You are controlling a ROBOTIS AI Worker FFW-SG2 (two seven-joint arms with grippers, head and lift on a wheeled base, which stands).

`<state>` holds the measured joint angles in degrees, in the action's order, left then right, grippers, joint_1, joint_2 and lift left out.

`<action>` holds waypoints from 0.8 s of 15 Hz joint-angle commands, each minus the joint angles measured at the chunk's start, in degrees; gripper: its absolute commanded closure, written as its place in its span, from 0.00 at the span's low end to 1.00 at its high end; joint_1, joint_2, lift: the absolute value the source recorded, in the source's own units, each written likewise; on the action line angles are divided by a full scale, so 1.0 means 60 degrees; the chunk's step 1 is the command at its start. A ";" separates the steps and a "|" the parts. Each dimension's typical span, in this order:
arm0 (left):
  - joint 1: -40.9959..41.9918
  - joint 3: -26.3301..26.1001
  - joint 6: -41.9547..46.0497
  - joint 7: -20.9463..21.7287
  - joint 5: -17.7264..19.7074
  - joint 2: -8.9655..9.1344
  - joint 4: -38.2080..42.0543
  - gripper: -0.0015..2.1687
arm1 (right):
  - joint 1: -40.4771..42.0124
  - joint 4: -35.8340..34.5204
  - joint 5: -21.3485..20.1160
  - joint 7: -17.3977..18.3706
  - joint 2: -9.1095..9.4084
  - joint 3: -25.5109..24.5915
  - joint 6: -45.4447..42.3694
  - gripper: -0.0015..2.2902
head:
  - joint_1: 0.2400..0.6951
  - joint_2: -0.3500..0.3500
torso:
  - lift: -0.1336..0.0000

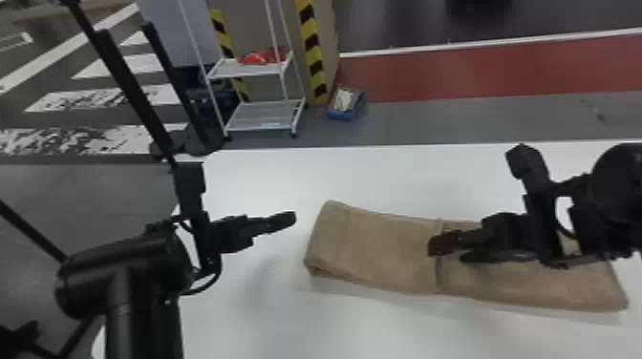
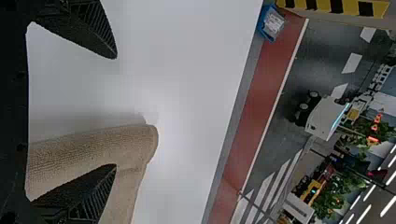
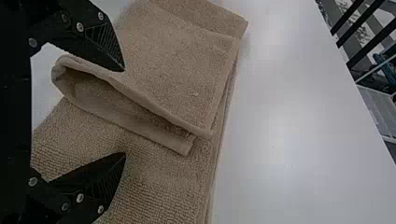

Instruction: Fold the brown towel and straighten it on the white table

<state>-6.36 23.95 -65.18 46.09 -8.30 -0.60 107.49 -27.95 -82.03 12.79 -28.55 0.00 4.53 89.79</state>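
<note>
One white table (image 1: 248, 324) lies beneath both grippers. One wheeled rack (image 1: 262, 117) with two shelves stands on the floor beyond the left gripper. One brown towel (image 1: 372, 248), folded into a long strip on the table, extends from beside the left gripper to underneath the right, with a loose fold between the latter's fingers. Two grippers: left (image 1: 292, 219) and right (image 1: 448, 252), each with two fingers spread wide, grasping nothing. One blue box (image 1: 345, 114) lies beyond both, on the floor.
</note>
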 commanded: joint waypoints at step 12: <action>0.0019 0.0051 0.0000 0.0082 0.0006 -0.0076 0.0000 0.02 | -0.0030 0.0093 0.0490 0.0012 0.0009 -0.0199 -0.0058 0.12 | 1.00 0.90 | 0.07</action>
<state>-6.25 24.26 -65.18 46.58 -8.26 -1.05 107.49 -28.27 -82.08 15.32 -28.47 0.00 3.18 89.77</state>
